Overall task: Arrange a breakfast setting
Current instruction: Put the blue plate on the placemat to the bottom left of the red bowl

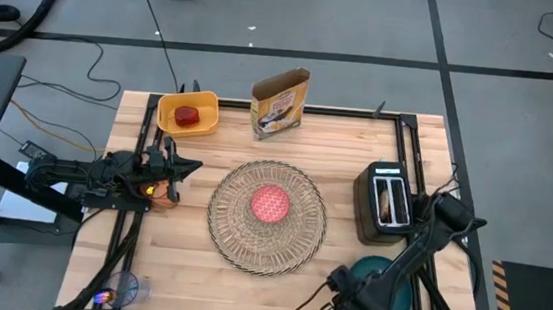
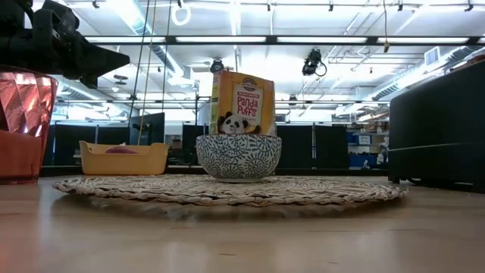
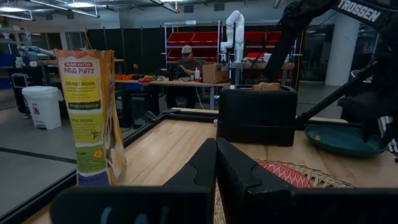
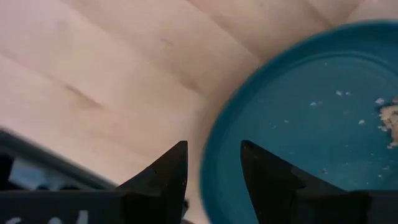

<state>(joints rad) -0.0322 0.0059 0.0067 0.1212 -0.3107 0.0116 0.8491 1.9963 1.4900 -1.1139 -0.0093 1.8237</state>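
Bare table (image 1: pixel 177 257) lies open between placemat (image 1: pixel 229 241) and left arm.

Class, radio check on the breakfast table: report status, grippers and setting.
Left gripper shut, hovering left of placemat. Right gripper open astride teal plate rim. Bowl centred on placemat. Toast in toaster.

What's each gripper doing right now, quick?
Left gripper: shut, holding nothing, beside the orange cup.
Right gripper: open, fingers straddling the teal plate rim.

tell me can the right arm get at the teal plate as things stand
Probably yes: the right gripper hangs open right over the teal plate rim, nothing between them.
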